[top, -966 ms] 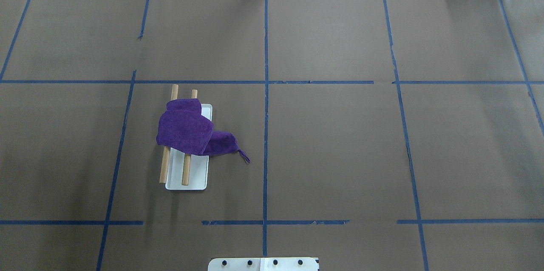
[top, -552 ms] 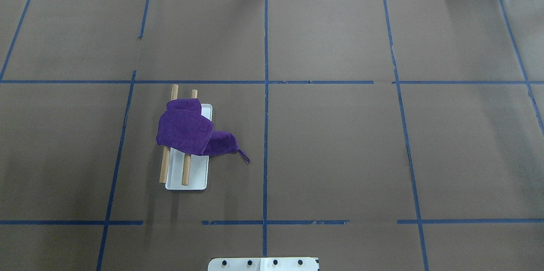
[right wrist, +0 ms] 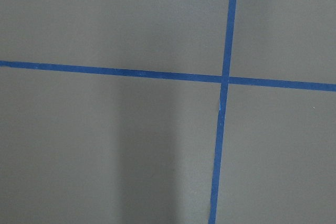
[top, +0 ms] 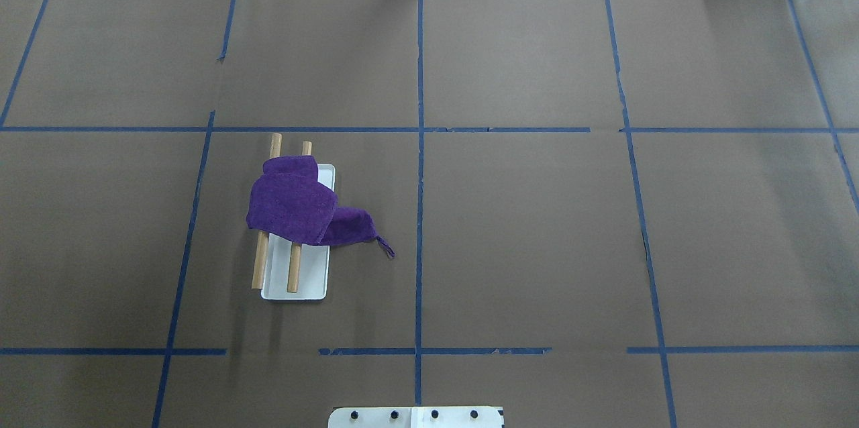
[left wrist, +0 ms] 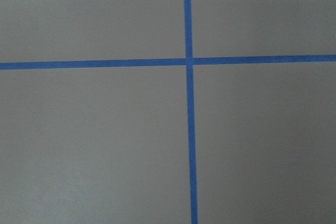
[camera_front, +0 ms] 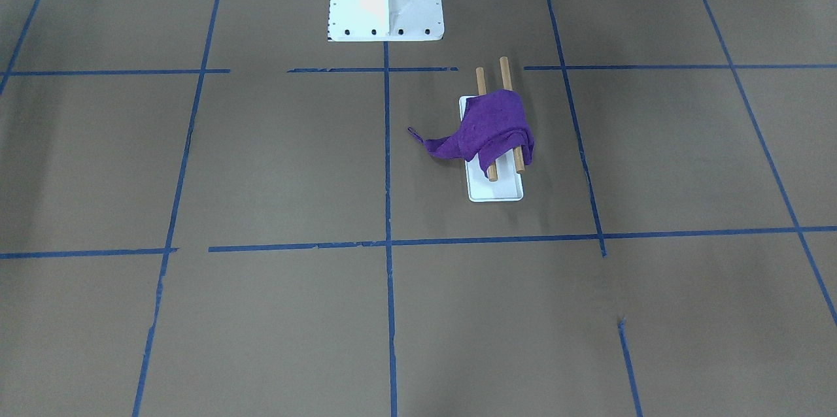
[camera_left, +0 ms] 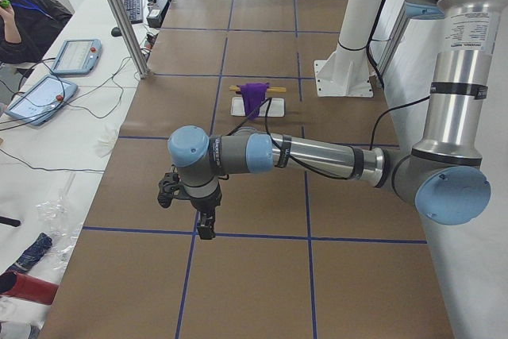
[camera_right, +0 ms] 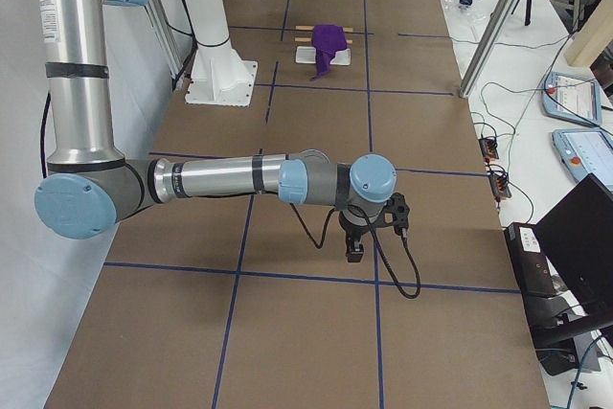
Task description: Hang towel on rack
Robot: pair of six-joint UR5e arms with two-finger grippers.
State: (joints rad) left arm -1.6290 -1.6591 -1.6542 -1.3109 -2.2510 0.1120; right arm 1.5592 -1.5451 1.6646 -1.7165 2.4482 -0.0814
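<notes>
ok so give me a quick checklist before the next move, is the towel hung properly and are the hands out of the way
1. The towel lies over both rods of the rack: ok.
2. The towel is wholly off the table: not ok, its looped corner trails down beside the base, seemingly onto the table.
3. The rack stands upright on its base: ok.
4. The left hand is clear of the rack: ok, far off.
5. The right hand is clear of the rack: ok, far off.
6. Hands open or shut: cannot tell.
</notes>
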